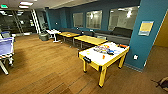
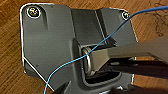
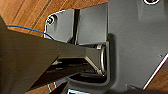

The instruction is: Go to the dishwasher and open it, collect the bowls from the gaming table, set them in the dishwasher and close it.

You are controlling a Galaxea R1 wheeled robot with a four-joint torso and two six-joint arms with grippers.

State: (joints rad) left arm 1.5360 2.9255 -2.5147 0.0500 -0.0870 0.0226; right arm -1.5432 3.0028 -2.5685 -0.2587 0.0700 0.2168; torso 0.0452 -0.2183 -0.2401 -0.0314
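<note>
Head view of a lounge with a wooden floor [image 1: 45, 72]: a yellow-framed games table [image 1: 103, 53] with a white top stands right of centre, just beside a teal wall [image 1: 147, 37], with small coloured items [image 1: 105, 49], too blurred to identify, lying on it. Two yellow worktops [image 1: 90, 39] stand behind it, before a grey sofa [image 1: 120, 33] under windows. Wrist views look down over floorboards; whether either arm's fingers are wide or narrow cannot be told.

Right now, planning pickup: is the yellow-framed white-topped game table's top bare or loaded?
Loaded: the yellow-framed table carries colourful items clustered toward its far end.
</note>
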